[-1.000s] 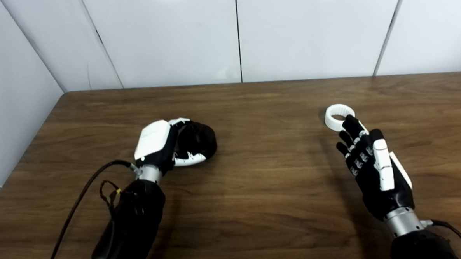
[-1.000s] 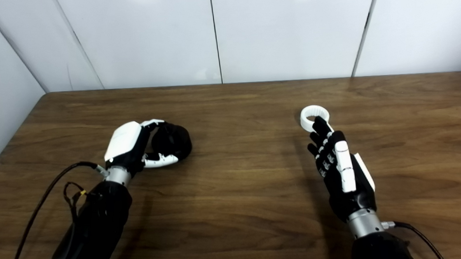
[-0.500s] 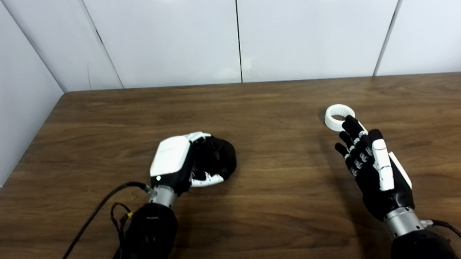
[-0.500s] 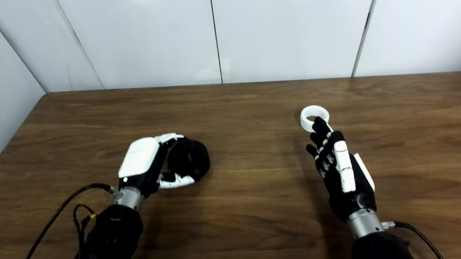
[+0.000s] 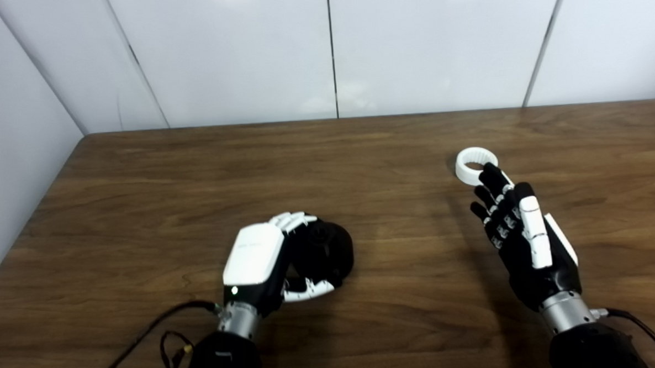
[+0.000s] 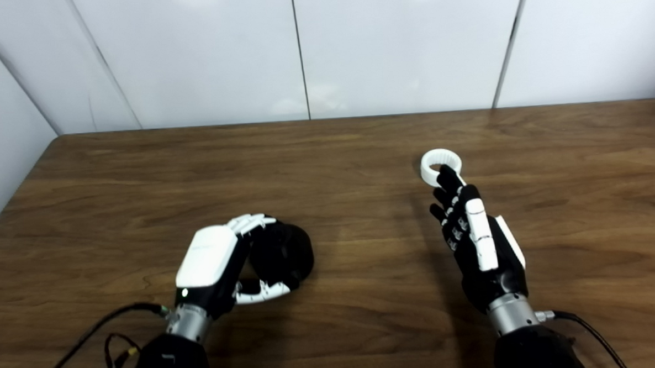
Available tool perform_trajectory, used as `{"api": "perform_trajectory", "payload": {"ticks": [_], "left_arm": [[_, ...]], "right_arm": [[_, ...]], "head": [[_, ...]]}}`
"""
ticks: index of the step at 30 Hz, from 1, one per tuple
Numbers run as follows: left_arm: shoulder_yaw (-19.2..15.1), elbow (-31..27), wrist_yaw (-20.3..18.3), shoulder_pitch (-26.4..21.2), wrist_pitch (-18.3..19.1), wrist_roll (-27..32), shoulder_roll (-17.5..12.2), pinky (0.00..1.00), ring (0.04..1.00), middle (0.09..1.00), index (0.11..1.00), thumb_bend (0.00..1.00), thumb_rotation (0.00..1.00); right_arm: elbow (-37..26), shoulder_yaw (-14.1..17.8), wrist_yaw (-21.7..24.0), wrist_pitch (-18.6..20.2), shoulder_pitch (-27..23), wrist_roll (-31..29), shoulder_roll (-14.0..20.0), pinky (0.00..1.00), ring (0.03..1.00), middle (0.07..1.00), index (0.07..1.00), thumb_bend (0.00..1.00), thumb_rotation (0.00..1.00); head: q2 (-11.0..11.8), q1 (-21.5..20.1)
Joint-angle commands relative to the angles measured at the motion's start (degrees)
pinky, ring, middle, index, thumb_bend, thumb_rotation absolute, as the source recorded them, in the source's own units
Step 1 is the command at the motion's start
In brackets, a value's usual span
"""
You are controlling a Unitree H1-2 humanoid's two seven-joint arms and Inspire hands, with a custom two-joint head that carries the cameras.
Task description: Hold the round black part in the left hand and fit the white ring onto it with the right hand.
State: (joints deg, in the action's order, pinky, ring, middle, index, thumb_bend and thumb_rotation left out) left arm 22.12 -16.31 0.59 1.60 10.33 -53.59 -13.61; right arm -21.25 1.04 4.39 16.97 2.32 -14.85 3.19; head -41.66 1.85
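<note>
At lower centre-left of the frame, your left hand point(image 5: 264, 261) has its fingers and thumb curled around the round black part point(image 5: 330, 251), which sits low against the wooden surface point(image 5: 326, 151). Keep that hold firm and turn the part's open face toward the middle, so there is something clear to fit onto. Over at centre-right, your right hand point(image 5: 520, 236) is spread and holds nothing; its fingertips point(image 5: 490, 172) overlap the near edge of the white ring point(image 5: 476, 165), which lies flat on the surface, well apart from the black part. Close on the ring by its outer rim, not through its hole, probably with thumb opposite the fingers. Avoid nudging it away.
</note>
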Motion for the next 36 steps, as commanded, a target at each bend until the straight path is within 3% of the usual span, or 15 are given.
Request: {"api": "perform_trajectory", "payload": {"ticks": [1,28,31,36], "left_arm": [[0.5,-0.5,-1.0,1.0,-0.8,-1.2,-0.3,0.77,0.857,0.834,0.725,0.72,0.39],[-1.1,-0.4,-1.8,1.5,-2.5,-2.0,0.8,0.77,0.857,0.835,0.725,0.72,0.39],[1.4,-6.3,-4.0,6.7,-4.3,-2.9,-0.4,0.77,0.869,0.844,0.744,0.71,0.37],[1.7,-8.5,-5.4,8.7,-5.3,-3.7,-0.3,0.77,0.871,0.843,0.754,0.71,0.38]], "right_arm": [[-1.9,-0.2,0.0,-1.1,0.2,0.0,-0.8,0.97,0.984,0.974,0.943,0.53,0.92],[-1.9,-0.2,-0.1,-1.1,0.2,0.0,-0.8,0.97,0.984,0.974,0.943,0.53,0.92],[-2.3,-0.6,-0.4,-0.6,0.3,0.4,-1.2,0.98,0.989,0.974,0.945,0.54,0.91],[-2.7,-0.9,-0.8,-0.2,0.4,0.5,-1.3,0.98,0.994,0.974,0.945,0.54,0.91]], "head": [[0.0,0.1],[0.0,0.1],[-0.2,-2.4],[-0.2,-2.7]]}}
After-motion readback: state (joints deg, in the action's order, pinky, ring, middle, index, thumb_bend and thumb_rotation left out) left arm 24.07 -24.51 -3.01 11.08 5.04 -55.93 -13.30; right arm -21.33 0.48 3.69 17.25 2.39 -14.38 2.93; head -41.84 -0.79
